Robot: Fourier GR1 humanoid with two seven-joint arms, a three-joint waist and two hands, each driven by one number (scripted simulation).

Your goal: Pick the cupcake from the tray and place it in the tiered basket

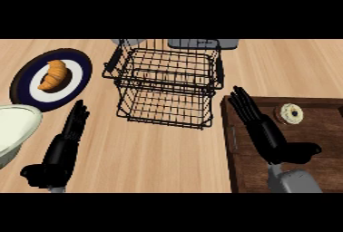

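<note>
Judging cupcake (291, 113), right of frame on tray (321, 167): light, soft, crushable; take by sides. Right hand (268, 136) beside it, fingers straight, together. Left hand (64, 149) likewise. Tiered basket (166, 86) upper centre.

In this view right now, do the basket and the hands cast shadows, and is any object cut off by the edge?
Head view: faint soft shadow under the tiered basket wires; none clear under the left hand or right hand. The pale dish is cut off at left, the tray at right.
</note>
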